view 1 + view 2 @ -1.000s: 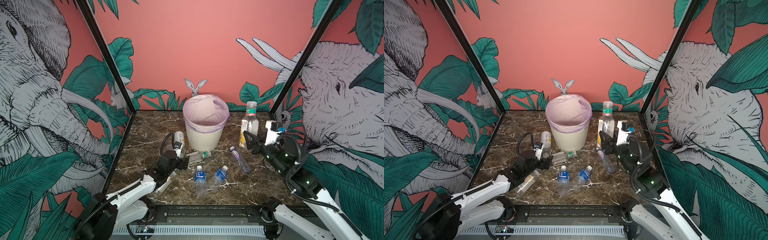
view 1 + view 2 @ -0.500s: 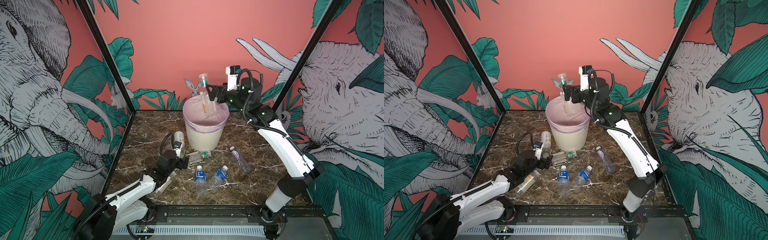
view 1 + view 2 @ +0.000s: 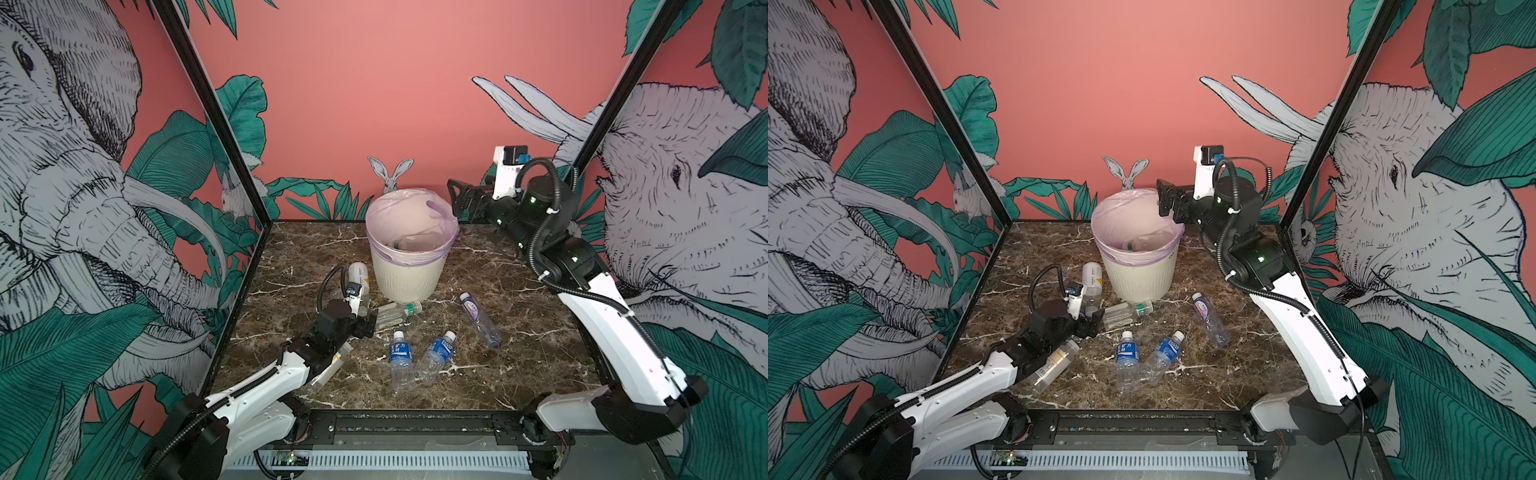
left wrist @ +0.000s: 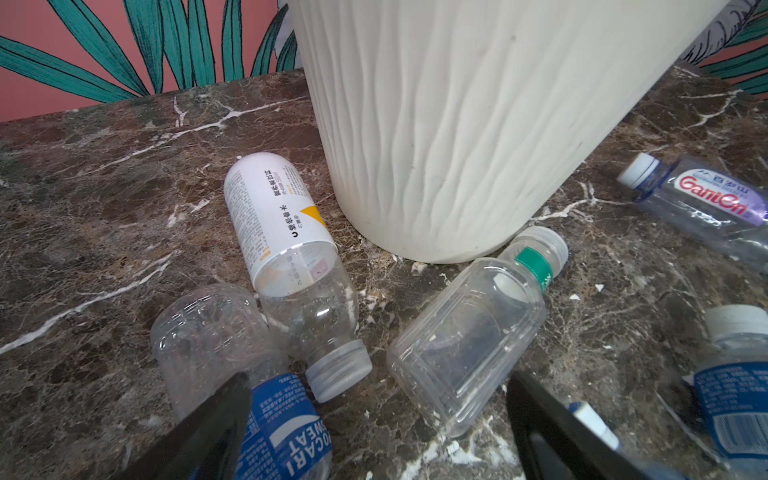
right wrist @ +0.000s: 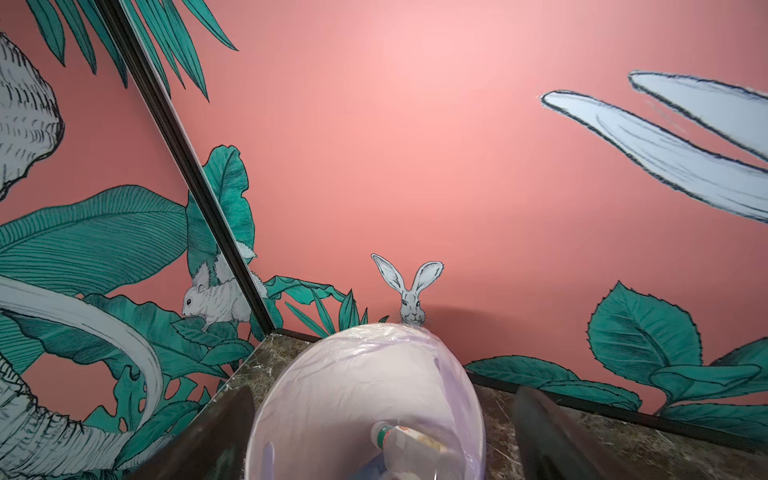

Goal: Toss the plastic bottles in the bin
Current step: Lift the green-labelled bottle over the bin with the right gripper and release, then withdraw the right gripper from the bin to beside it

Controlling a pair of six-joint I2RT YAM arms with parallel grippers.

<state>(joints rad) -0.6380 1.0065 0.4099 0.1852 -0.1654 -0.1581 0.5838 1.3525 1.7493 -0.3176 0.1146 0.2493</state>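
The cream ribbed bin (image 3: 409, 272) (image 3: 1138, 276) with its lilac bag stands at the back middle. My right gripper (image 3: 457, 199) (image 5: 384, 395) hangs open and empty beside its right rim. A green-capped plastic bottle (image 5: 415, 442) lies inside the bin. My left gripper (image 3: 365, 326) (image 4: 378, 380) is open low over the table, with the clear green-banded bottle (image 4: 469, 332) (image 3: 397, 311) just ahead of its fingers. A white-and-yellow bottle (image 4: 274, 212) lies by the bin's foot. A blue-label bottle (image 4: 286, 432) lies against the left finger.
A purple-label bottle (image 3: 478, 318) lies to the right of the bin. Two blue-label bottles (image 3: 400, 357) (image 3: 436, 353) lie in the front middle. Another bottle (image 3: 1054, 363) lies partly under my left arm. Painted walls close in three sides of the marble table (image 3: 532, 324).
My right gripper carried a bottle from the right of the table up over the bin and opened; the bottle now lies in the bin. The left arm has not moved.
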